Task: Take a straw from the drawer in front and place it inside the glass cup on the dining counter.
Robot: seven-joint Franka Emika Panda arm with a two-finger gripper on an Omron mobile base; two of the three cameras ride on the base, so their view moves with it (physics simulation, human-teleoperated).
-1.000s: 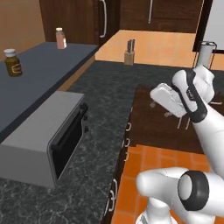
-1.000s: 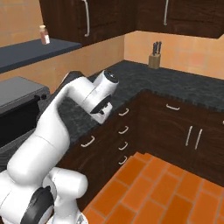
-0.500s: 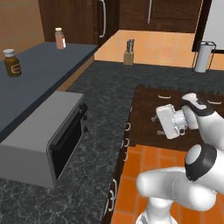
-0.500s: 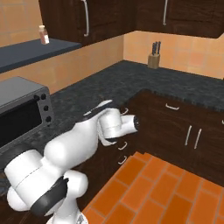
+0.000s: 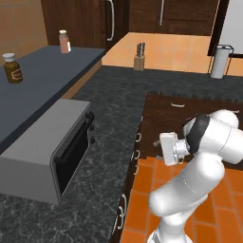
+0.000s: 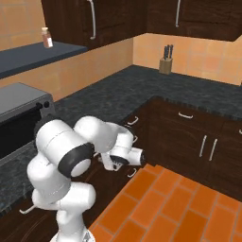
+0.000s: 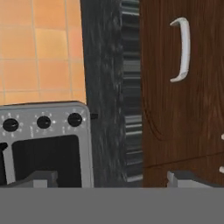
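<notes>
Black speckled counter (image 5: 114, 118) carries a toaster oven – jaws spread wide facing the drawer (image 7: 183, 78).

We have the arm folded low, elbow bent and forearm level, with the gripper (image 7: 113, 178) turned sideways. Its jaws stand spread wide (both tips sit far apart in the hand view) and nothing lies between them.

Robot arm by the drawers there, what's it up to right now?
The white arm has its tool lowered in front of the dark-brown drawers under the black stone counter. The tool is open and empty, aimed at a drawer front with a small silver handle, not touching it. The drawers look shut, so no straw has been taken out yet. A grey toaster oven sits on the counter nearby.
</notes>
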